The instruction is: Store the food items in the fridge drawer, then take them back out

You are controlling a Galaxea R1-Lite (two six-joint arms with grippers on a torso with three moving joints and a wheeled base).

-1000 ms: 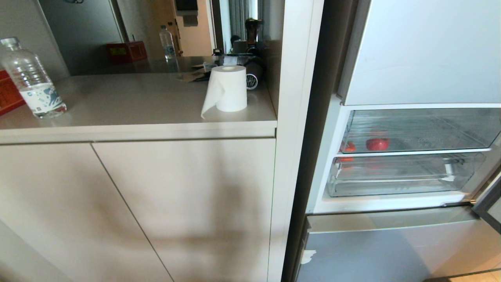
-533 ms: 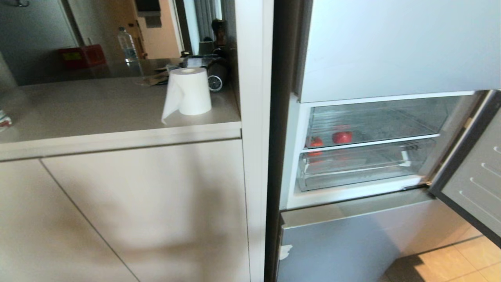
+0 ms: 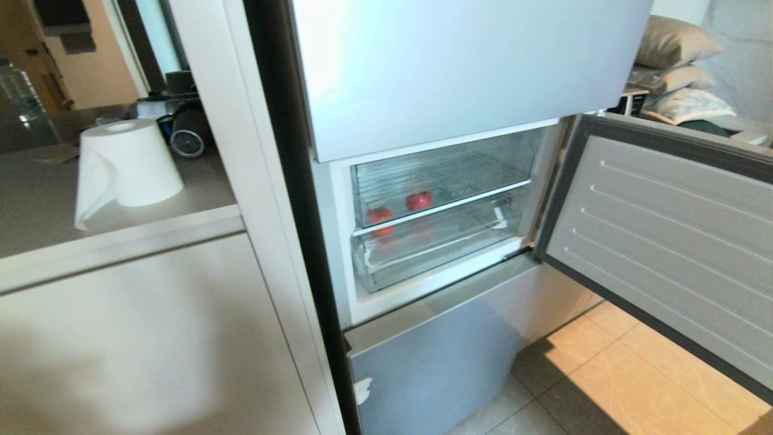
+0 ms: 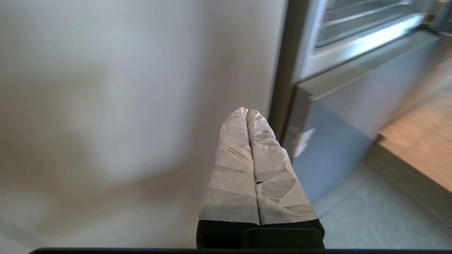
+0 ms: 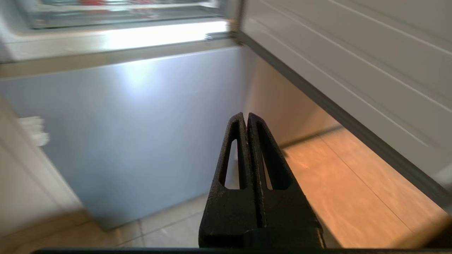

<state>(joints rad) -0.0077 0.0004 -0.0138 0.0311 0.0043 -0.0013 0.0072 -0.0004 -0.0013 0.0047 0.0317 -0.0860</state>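
Two food items lie side by side in the open fridge: a red fruit (image 3: 418, 200) and, to its left, an orange-red one (image 3: 379, 214). Both rest on the clear level just above the fridge drawer (image 3: 435, 249). That drawer is a clear tray, pushed in, with white tape (image 3: 500, 217) at its right front corner. Neither arm shows in the head view. My left gripper (image 4: 247, 111), wrapped in pale tape, is shut and empty, low before the cabinet by the fridge's edge. My right gripper (image 5: 246, 115) is shut and empty, low before the bottom fridge door.
The fridge door (image 3: 664, 229) stands open to the right, over the tiled floor (image 3: 604, 374). The grey bottom door (image 3: 435, 356) is closed. To the left is a counter (image 3: 121, 241) with a paper roll (image 3: 130, 163) and a water bottle (image 3: 18, 90).
The whole view has swung right: the fridge has slid from the right edge to the centre and the open door has come into sight. The fruits have kept their place.
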